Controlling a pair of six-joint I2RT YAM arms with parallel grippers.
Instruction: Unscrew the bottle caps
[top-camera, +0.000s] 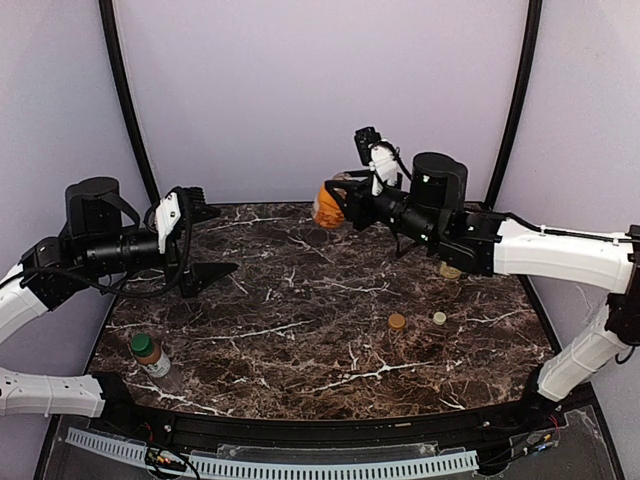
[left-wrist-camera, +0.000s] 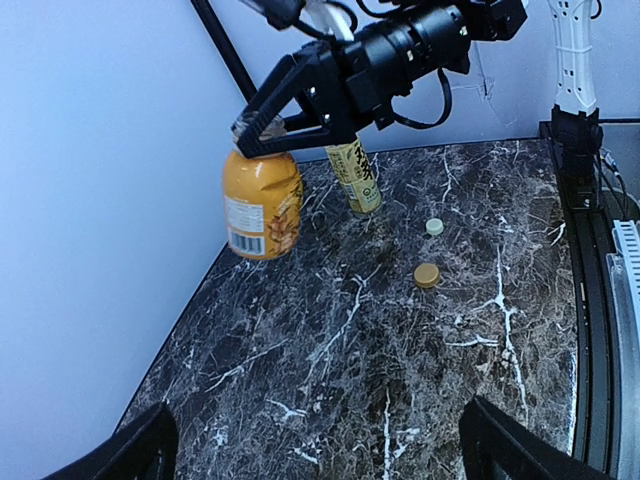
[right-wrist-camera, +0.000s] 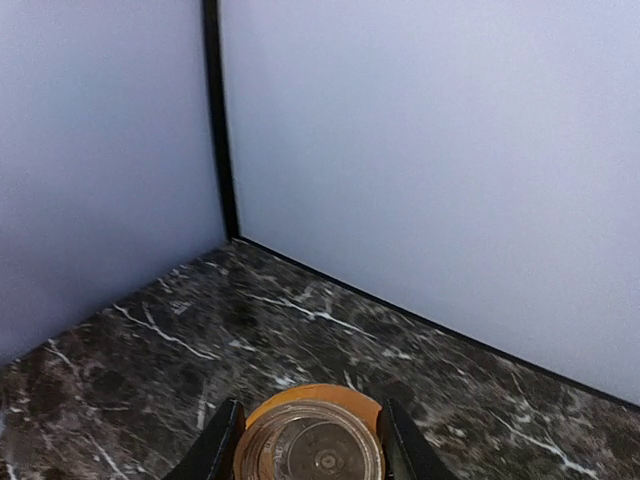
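My right gripper is shut on the clear cap of the short orange bottle, high in the air over the table. Its fingers press the cap from both sides. The bottle is lifted clear of the marble. The tall yellow-labelled bottle stands to the right, its top hidden by the right arm. A small clear bottle with a green cap stands at the near left. My left gripper hovers at the left, open, with nothing between its fingers.
Two loose caps lie on the marble table right of centre: a gold one and a smaller pale one. Walls close the back and both sides. A black post stands at the back left corner.
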